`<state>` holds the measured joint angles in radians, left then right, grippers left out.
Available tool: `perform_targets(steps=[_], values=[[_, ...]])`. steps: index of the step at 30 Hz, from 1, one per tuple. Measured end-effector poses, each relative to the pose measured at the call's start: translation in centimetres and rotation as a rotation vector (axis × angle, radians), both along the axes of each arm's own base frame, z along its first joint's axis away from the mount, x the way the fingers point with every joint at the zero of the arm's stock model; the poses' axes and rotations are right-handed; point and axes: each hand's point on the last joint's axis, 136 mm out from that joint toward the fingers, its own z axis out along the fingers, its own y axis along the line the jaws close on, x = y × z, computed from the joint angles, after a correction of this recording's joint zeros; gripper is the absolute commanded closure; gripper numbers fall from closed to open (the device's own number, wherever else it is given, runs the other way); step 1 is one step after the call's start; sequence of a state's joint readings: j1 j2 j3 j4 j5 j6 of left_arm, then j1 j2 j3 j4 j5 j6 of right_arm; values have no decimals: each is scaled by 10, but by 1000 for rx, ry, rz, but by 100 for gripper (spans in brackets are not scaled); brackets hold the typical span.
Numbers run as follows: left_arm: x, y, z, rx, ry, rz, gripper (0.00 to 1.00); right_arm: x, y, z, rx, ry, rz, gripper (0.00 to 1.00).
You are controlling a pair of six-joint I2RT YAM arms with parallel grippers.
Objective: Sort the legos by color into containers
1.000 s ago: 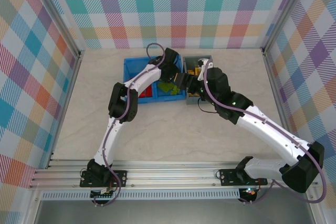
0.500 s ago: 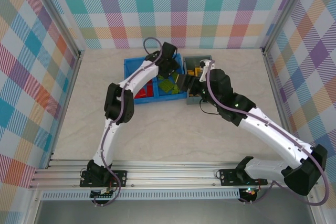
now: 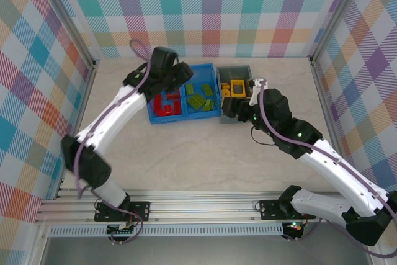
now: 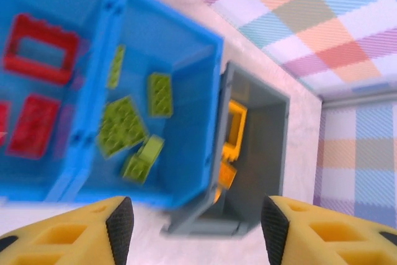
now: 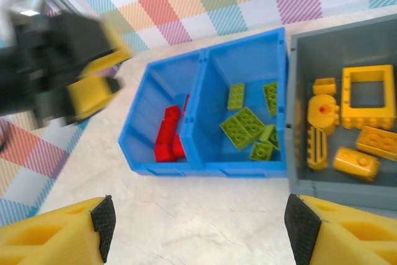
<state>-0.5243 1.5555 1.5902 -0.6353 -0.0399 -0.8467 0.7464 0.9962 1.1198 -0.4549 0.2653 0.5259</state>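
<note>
The legos lie sorted in the containers. Red ones (image 3: 166, 105) fill the left compartment of the blue bin (image 3: 184, 120) and lime green ones (image 3: 202, 100) the right. Yellow ones (image 3: 236, 87), among them a hollow square frame (image 5: 367, 96), lie in the grey bin (image 3: 244, 68). My left gripper (image 3: 183, 77) hovers at the blue bin's far left corner, open and holding nothing (image 4: 196, 231). At the grey bin's near edge my right gripper (image 3: 228, 111) is also open (image 5: 203, 228), with bare table between its fingers. The wrist views show red (image 4: 37, 48) (image 5: 169, 134), green (image 4: 124, 130) (image 5: 245, 122) and yellow (image 4: 234, 127) pieces.
Both bins stand side by side at the table's far middle, touching. Checkered walls (image 3: 211, 4) close off the back and both sides. The pale tabletop (image 3: 198, 159) stretches from the bins to the arm bases.
My left arm has swung away from over the green compartment to the bin's far left corner, its jaws spreading wider. The right gripper has drawn back slightly toward me.
</note>
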Motion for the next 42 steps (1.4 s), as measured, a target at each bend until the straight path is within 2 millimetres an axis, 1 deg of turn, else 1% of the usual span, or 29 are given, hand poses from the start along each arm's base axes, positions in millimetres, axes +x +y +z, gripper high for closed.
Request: perform_targets(steps=[2, 3, 4, 7, 9, 12, 14, 16, 18, 20, 22, 23, 26, 28, 29, 30, 31, 32, 36, 38, 39, 42], values=[[-38, 17, -1, 26, -2, -47, 24, -7, -8, -6, -49, 12, 8, 19], [-59, 27, -3, 40, -3, -69, 15, -11, -11, -11, -75, 23, 14, 15], [-79, 37, -6, 52, -7, -88, 0, -14, -14, -17, -107, 38, 21, 0], [-134, 65, -13, 79, -27, -144, 0, -23, -22, -35, -182, 95, 34, 0], [-164, 81, -16, 87, -53, -170, 0, -29, -26, -44, -197, 116, 43, 0], [-198, 100, -30, 106, -57, -193, 0, -44, -36, -57, -195, 126, 58, 0], [-210, 106, -40, 116, -41, -202, 0, -52, -43, -63, -187, 118, 60, 0], [-214, 111, -50, 143, -17, -194, 0, -58, -51, -62, -179, 102, 46, 0], [-213, 121, -55, 185, -10, -155, 0, -56, -60, -58, -178, 87, 0, 0], [-210, 136, -53, 235, -33, -90, 0, -49, -70, -59, -197, 80, -69, 0], [-204, 155, -48, 293, -96, -7, 0, -40, -85, -62, -232, 85, -165, 0], [-202, 163, -46, 316, -124, 30, 0, -35, -95, -64, -250, 89, -217, 0], [-195, 193, -46, 425, -218, 156, 0, -16, -140, -73, -281, 98, -419, 0], [-186, 207, -53, 527, -241, 205, 0, -7, -173, -88, -286, 90, -536, 0], [-180, 212, -58, 574, -245, 216, 0, -6, -184, -96, -291, 84, -572, 0], [-174, 214, -66, 619, -251, 223, 0, -3, -193, -109, -304, 72, -596, 0], [-169, 217, -74, 654, -256, 226, 0, -1, -198, -121, -319, 61, -601, 0], [-162, 220, -87, 698, -259, 229, 0, 2, -201, -136, -346, 52, -596, 0], [-145, 234, -148, 792, -254, 251, 0, 15, -203, -196, -471, 67, -539, 0], [-140, 246, -174, 806, -218, 281, 0, 22, -204, -219, -506, 93, -519, 0], [-136, 252, -187, 808, -190, 295, 0, 26, -205, -227, -515, 99, -515, 0], [-120, 258, -206, 805, -154, 303, 0, 44, -205, -245, -534, 102, -498, 0]])
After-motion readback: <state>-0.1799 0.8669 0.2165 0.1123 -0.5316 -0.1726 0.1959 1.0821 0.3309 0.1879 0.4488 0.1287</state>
